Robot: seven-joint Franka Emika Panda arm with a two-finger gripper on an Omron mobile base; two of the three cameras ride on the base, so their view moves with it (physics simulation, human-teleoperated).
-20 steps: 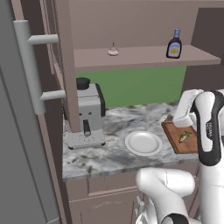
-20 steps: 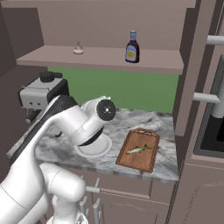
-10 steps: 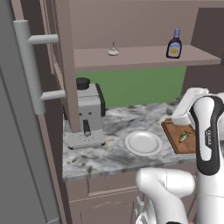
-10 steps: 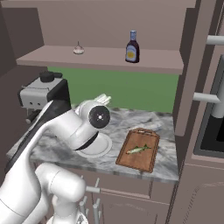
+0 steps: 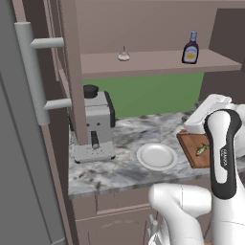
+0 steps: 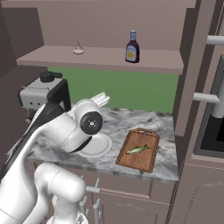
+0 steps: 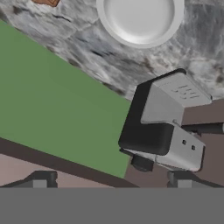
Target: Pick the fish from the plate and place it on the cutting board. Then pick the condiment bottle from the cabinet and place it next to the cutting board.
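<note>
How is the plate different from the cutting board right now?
The plate is round and white; the cutting board is rectangular and reddish-brown wood. The plate holds nothing, while the cutting board carries the fish. The plate sits nearer the coffee machine, the cutting board farther from it. Both lie flat on the marble counter.

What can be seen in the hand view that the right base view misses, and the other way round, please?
The hand view alone gives the open gripper, its two dark fingertips wide apart with nothing between them. The right base view alone gives the fish lying on the cutting board, and the condiment bottle standing on the cabinet shelf near a small pale garlic-shaped thing. Both share the bare white plate, the coffee machine, the marbled counter and the green back wall.
</note>
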